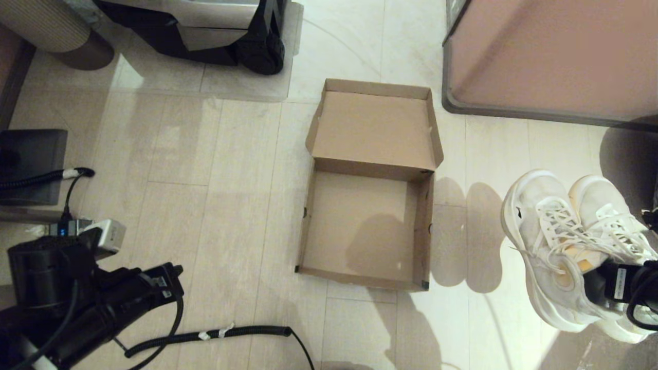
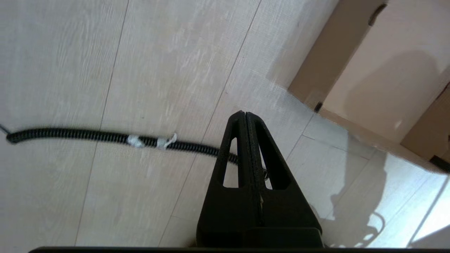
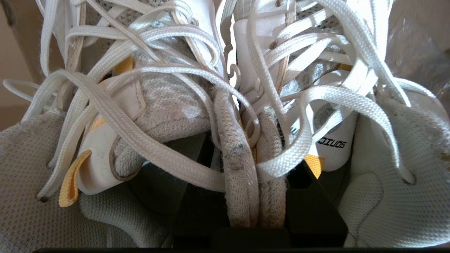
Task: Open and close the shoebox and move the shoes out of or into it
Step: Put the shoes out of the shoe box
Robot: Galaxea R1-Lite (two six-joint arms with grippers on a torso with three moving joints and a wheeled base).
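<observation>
The shoebox (image 1: pixel 367 226) stands on the tiled floor (image 1: pixel 216 154) at the centre of the head view, with its hinged lid (image 1: pixel 374 128) folded back on the far side and its brown interior exposed; nothing lies inside it. The shoes (image 1: pixel 576 246) are to the right of the shoebox, well apart from it, side by side with toes pointing to the far side. The right gripper (image 3: pixel 251 196) is at the near right of the scene, at the collars of the shoes. In the right wrist view its two dark fingers (image 3: pixel 309 203) sit one inside each shoe opening, and the two adjoining inner collar walls are pressed together between them, so the gripper is clamped on the pair. Loose white laces (image 3: pixel 147 147) cross over the tongues in front of the fingers. The shoes cast shadows on the floor toward the shoebox; the soles are clear of the floor. The left gripper (image 2: pixel 246 116) is at the near left of the scene, above the floor and to the left of the shoebox (image 2: pixel 369 84), with its fingers pressed flat against each other and nothing between them. A black corrugated cable (image 2: pixel 105 137) lies on the floor beneath it. A pinkish-brown cabinet (image 1: pixel 555 56) with a grey rim stands at the far right.
</observation>
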